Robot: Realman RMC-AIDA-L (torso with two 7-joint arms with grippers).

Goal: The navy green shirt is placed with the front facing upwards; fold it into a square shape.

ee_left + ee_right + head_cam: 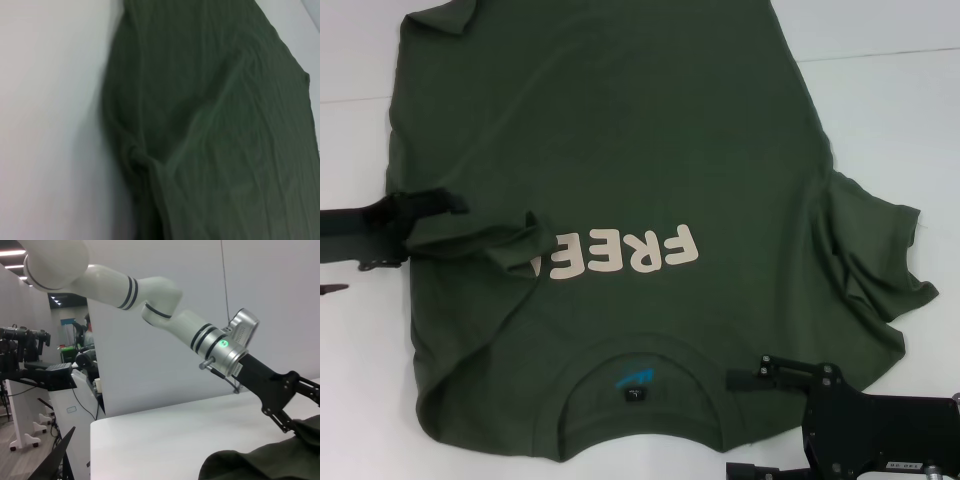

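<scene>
White bench (910, 110) is carrying the navy green shirt (620, 130); left tool (445, 203) is open at its sleeve, while right tool (745, 378), grip unclear, is hovering near the collar.

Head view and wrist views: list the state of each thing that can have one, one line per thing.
navy green shirt: front up, print showing, left sleeve folded in over the chest, right sleeve still spread out.
left gripper: at the shirt's left edge, open at the folded-in fabric.
right gripper: low by the collar, beside the shirt's right shoulder.
table: white, shirt lying on it.
</scene>
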